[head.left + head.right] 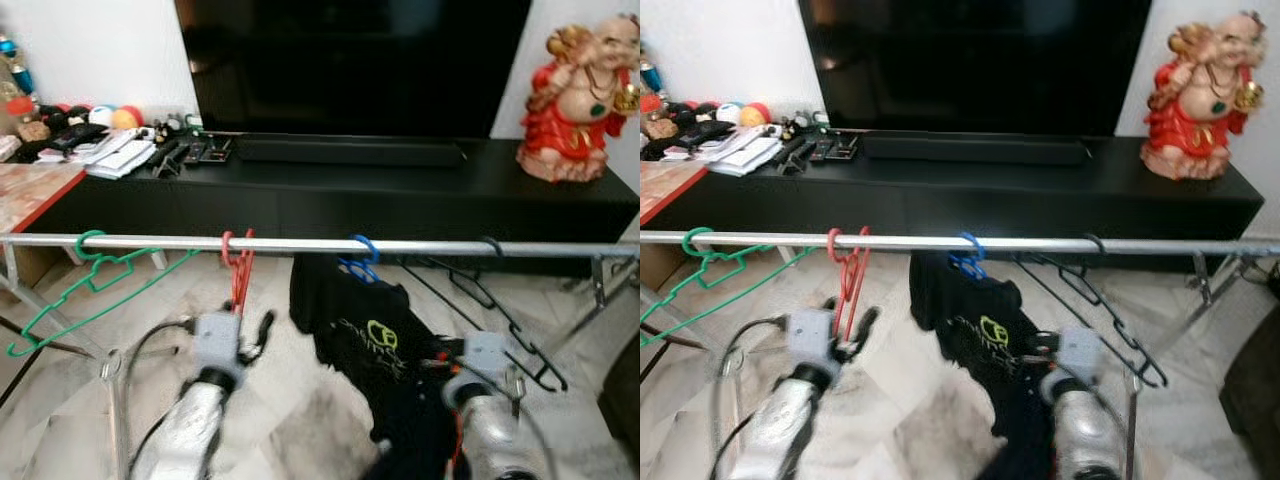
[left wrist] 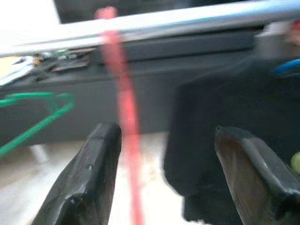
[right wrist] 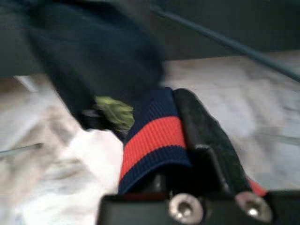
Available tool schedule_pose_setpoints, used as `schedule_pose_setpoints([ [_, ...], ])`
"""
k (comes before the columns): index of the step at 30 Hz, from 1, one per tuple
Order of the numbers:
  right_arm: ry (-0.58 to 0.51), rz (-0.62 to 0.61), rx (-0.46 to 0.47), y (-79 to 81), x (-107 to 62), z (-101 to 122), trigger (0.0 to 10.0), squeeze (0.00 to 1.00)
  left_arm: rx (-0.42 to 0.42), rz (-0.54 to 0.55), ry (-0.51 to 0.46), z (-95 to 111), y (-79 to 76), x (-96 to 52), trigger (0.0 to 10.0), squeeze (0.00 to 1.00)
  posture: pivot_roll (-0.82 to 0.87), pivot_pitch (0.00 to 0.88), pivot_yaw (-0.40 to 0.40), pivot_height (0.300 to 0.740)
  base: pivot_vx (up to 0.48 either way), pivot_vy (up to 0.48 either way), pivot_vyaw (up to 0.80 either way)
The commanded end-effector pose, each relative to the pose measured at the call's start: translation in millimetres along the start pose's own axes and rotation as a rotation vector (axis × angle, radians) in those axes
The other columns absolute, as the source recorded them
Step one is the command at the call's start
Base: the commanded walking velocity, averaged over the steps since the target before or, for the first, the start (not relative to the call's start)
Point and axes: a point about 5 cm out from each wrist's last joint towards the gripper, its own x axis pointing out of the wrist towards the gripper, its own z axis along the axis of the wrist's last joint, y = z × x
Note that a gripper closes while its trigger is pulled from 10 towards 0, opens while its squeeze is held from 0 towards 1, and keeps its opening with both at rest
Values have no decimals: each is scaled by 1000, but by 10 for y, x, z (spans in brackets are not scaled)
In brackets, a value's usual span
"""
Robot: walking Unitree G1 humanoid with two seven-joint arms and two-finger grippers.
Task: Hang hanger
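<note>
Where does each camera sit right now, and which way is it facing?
Left eye: on the head, looking down at the rail, red hanger and both silver arms.
Right eye: beside it, the same scene.
Left wrist: looks along the open left gripper at the red hanger and rail.
Right wrist: looks along the right gripper, shut on dark cloth with a red stripe.
Both wrist views share the black shirt.

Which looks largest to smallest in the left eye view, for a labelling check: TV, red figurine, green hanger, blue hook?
1. TV
2. green hanger, larger than the figurine but nearer, so unsure
3. red figurine
4. blue hook
</note>
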Motion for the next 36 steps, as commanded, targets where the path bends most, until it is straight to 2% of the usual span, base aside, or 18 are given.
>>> schedule_pose_setpoints([
  [1, -26, -9, -20, -73, 1, 62, 10000, 0, -12, 3, -43, 88, -31, 36, 10000, 0, 10, 0, 58, 740, 0, 0, 0],
  [8, -21, -8, -25, -73, -1, 53, 10000, 0, 5, -8, -63, 149, -16, -25, 10000, 0, 9, 0, 63, 740, 0, 0, 0],
  [10, -7, -15, -25, -82, -25, 5, 10000, 0, 14, 40, -23, 129, 116, -176, 10000, 0, 17, 0, 63, 740, 0, 0, 0],
  [12, 0, -14, -26, -73, -35, -19, 10000, 0, 27, 75, 15, 95, 197, -201, 10000, 0, 25, 0, 59, 740, 0, 0, 0],
  [15, 15, 1, -32, -49, -45, -56, 10000, 0, 26, 129, 76, 76, 325, -128, 10000, 0, 33, 0, 53, 740, 0, 0, 0],
  [18, 17, 6, -35, -34, -44, -61, 10000, 0, -33, 112, 31, 221, 358, 47, 10000, 0, 27, 0, 52, 740, 0, 0, 0],
  [22, 6, 8, -33, -22, -36, -43, 10000, 0, -10, 66, -17, 385, 363, 254, 10000, 0, 13, 0, 60, 740, 0, 0, 0],
  [24, 0, 7, -31, -24, -38, -40, 10000, 0, -11, 64, -39, 415, 357, 264, 10000, 0, -3, 0, 65, 740, 0, 0, 0],
  [29, 6, -11, -19, -64, -72, -81, 10000, 0, -13, 51, -68, 439, 295, 216, 10000, 0, -5, 0, 63, 740, 0, 0, 0],
  [30, 30, -51, 3, -127, -141, -182, 10000, 0, 13, 48, -89, 414, 232, 96, 10000, 0, -2, 0, 56, 740, 0, 0, 0],
  [32, 57, -71, 22, -162, -220, -297, 10000, 0, 12, 67, -96, 389, 193, -43, 10000, 0, 4, 0, 50, 740, 0, 0, 0],
  [36, 89, -67, 8, -159, -271, -385, 10000, 0, -3, 85, -93, 380, 190, -100, 10000, 0, 6, 0, 47, 740, 0, 0, 0],
])
